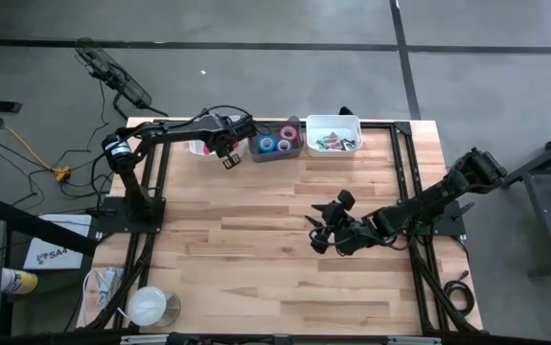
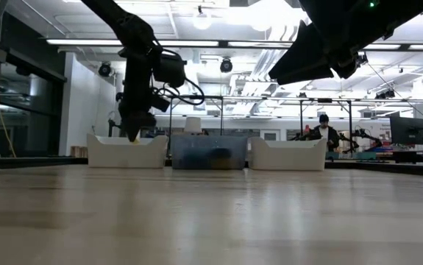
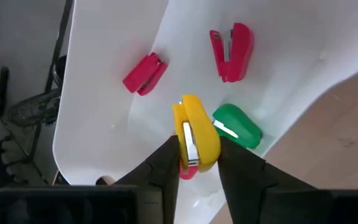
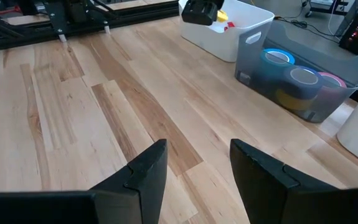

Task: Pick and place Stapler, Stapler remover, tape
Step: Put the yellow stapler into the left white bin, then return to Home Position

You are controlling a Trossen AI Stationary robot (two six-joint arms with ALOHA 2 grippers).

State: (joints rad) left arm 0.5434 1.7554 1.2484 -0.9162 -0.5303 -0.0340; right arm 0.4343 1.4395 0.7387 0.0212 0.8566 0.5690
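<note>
Yellow stapler going into the white bin

The left gripper (image 3: 198, 163) hangs over the left-hand white bin (image 3: 104, 93) at the far edge of the bench (image 1: 275, 249), its jaws narrow around a yellow stapler (image 3: 195, 134); whether they pinch it or have begun to let go cannot be told; the step in hand appears to be the placing of this stapler; below it in the bin lie a green stapler (image 3: 236, 126), a red stapler (image 3: 231, 51) standing open in a V, and a second red stapler (image 3: 144, 73); the next move calls for a clean parting of the jaws and a straight lift clear of the bin wall

The right gripper (image 4: 197, 171) waits well above bare bench near the middle, jaws apart and holding nothing; the tape rolls (image 4: 303, 81) sit in the grey translucent bin (image 4: 253, 65) next to the white one; a further white bin (image 1: 332, 134) holds small mixed pieces, too small to name

The staplers are smooth moulded plastic with metal strips; the white bins glossy and round-cornered; the bench pale butcher-block wood with visible grain
</note>
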